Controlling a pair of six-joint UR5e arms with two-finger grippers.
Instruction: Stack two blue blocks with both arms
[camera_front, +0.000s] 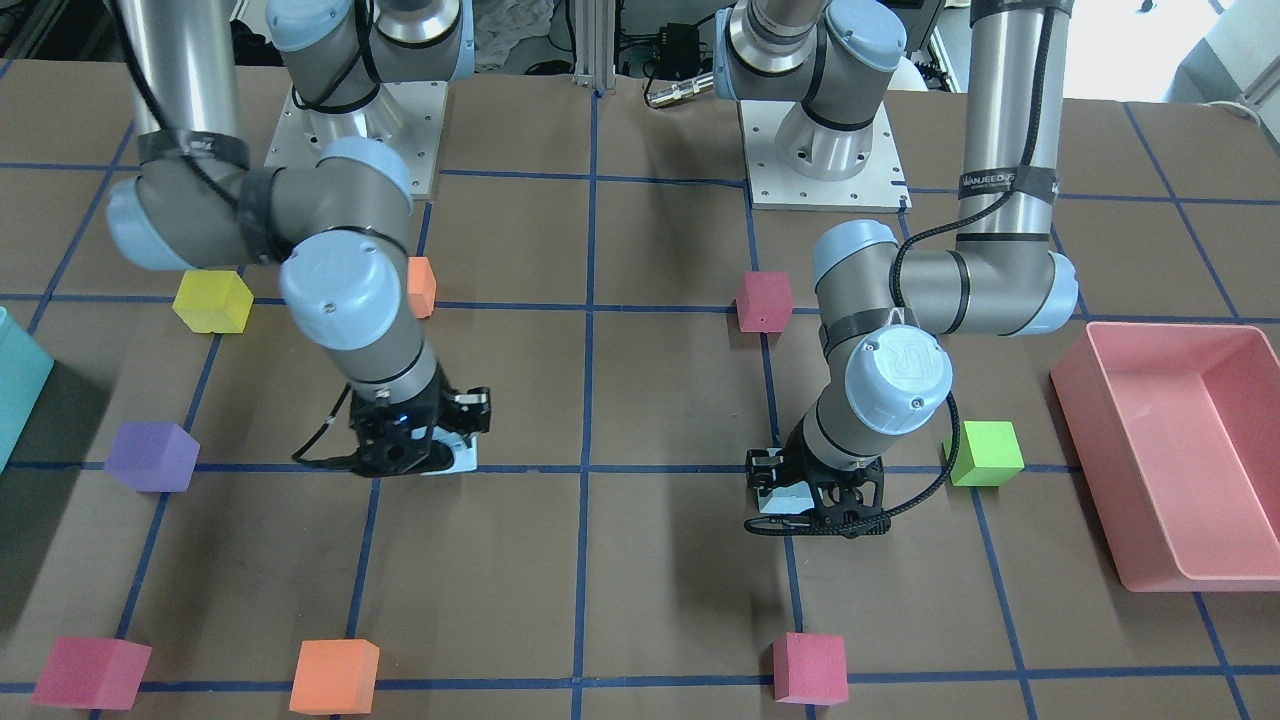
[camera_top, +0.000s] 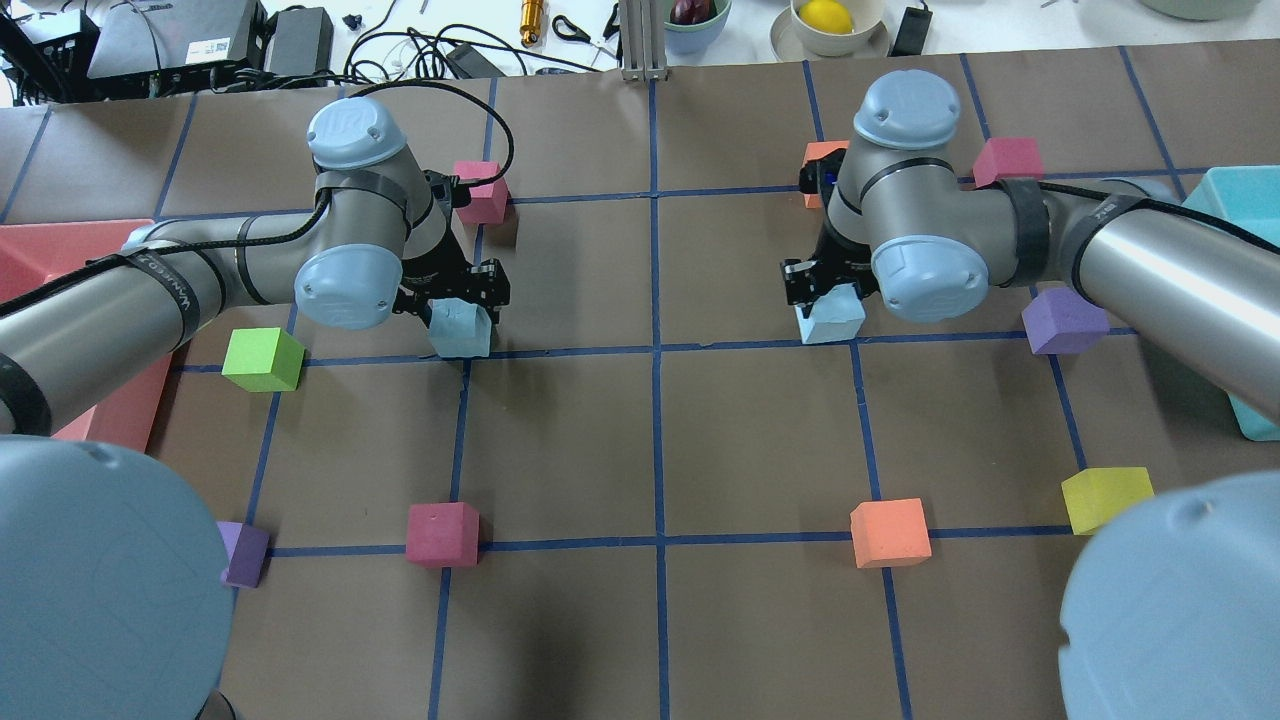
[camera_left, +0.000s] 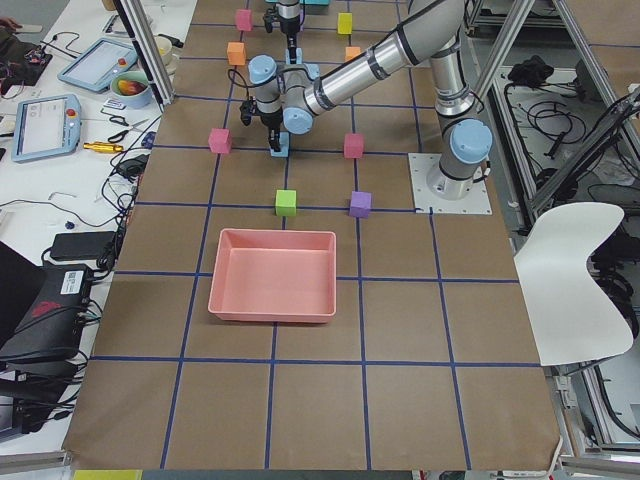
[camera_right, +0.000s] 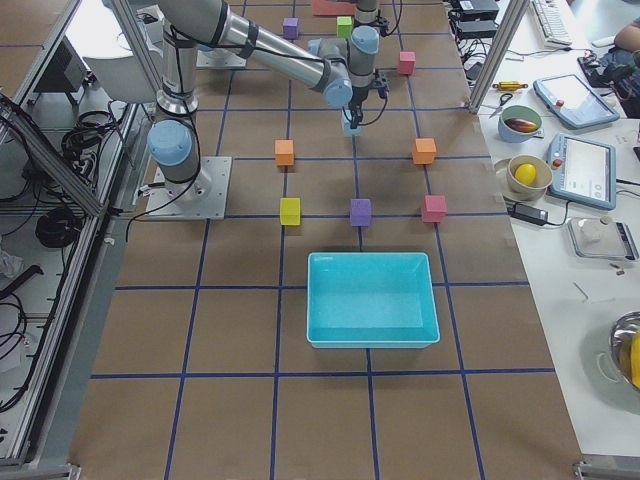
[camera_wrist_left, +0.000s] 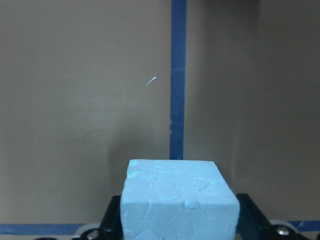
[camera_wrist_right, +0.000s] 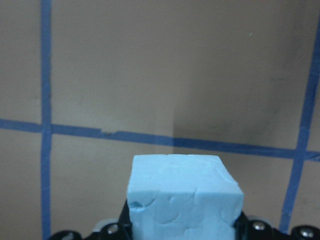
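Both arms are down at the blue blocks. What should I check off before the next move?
1. Left gripper closed on left blue block: ok.
2. Right gripper closed on right blue block: ok.
3. Blocks lifted off the table: cannot tell.
4. Straight line between the blocks unobstructed: ok.
5. Blocks stacked: not ok, they are well apart.

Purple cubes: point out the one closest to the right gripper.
The purple cube beside the teal bin, on the right gripper's own side. The other purple cube sits far across the table, toward the pink bin.
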